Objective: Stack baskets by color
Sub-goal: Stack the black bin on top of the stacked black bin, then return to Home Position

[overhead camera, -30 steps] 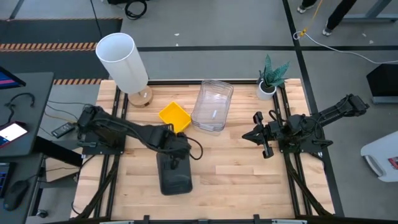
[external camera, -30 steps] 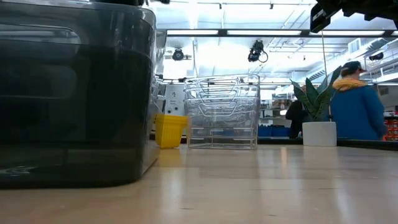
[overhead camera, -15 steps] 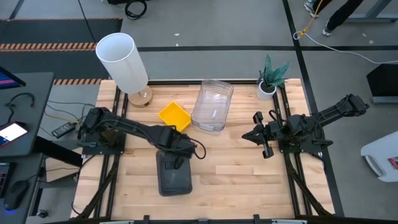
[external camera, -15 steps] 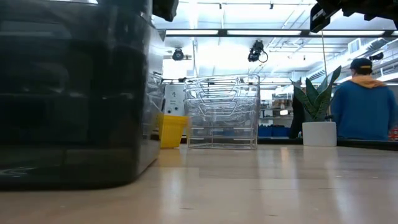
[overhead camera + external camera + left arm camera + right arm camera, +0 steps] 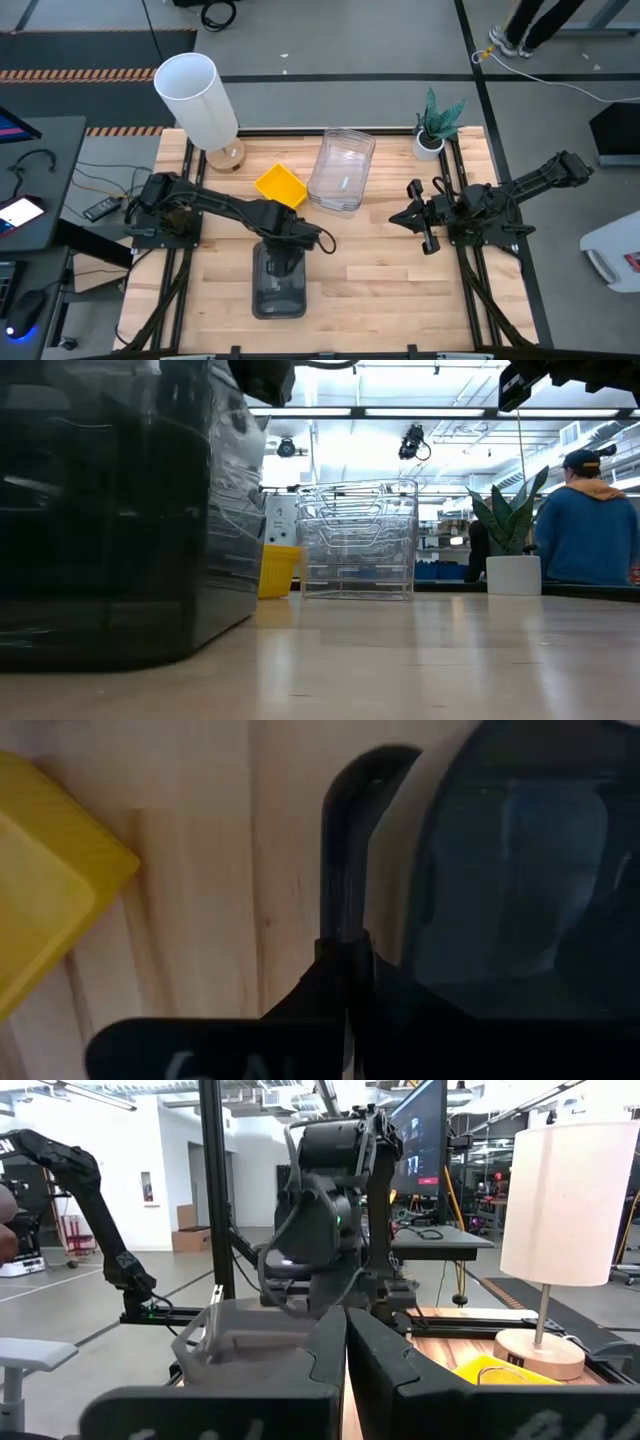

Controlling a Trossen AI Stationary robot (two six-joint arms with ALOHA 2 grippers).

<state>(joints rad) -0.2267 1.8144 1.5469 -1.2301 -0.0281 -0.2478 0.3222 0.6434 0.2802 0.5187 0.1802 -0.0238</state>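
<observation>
A dark grey basket (image 5: 280, 288) sits near the table's front edge; it fills the left of the low view (image 5: 110, 520). My left gripper (image 5: 284, 252) points down over its far end and is shut on it. A yellow basket (image 5: 280, 186) rests on the wood beyond it, also in the left wrist view (image 5: 45, 885). A stack of clear baskets (image 5: 342, 170) stands at the far middle (image 5: 358, 540). My right gripper (image 5: 413, 215) hangs shut and holding nothing above the table's right half, pointing level toward the left arm. My left gripper pinches the grey basket's far short wall at its rim (image 5: 343, 910), one finger on the inner side and one on the outer. The fingers (image 5: 345, 985) come from above, pointing down. The basket's bottom (image 5: 100, 650) rests on the table.
A white cylinder lamp (image 5: 196, 95) stands at the far left corner and a small potted plant (image 5: 434, 128) at the far right. Bare wood lies between the grey basket and my right arm. A person (image 5: 585, 525) stands beyond the table.
My left gripper has moved down onto the grey basket's far end. The basket has turned a little on the table, and its near end has swung toward the left edge.
</observation>
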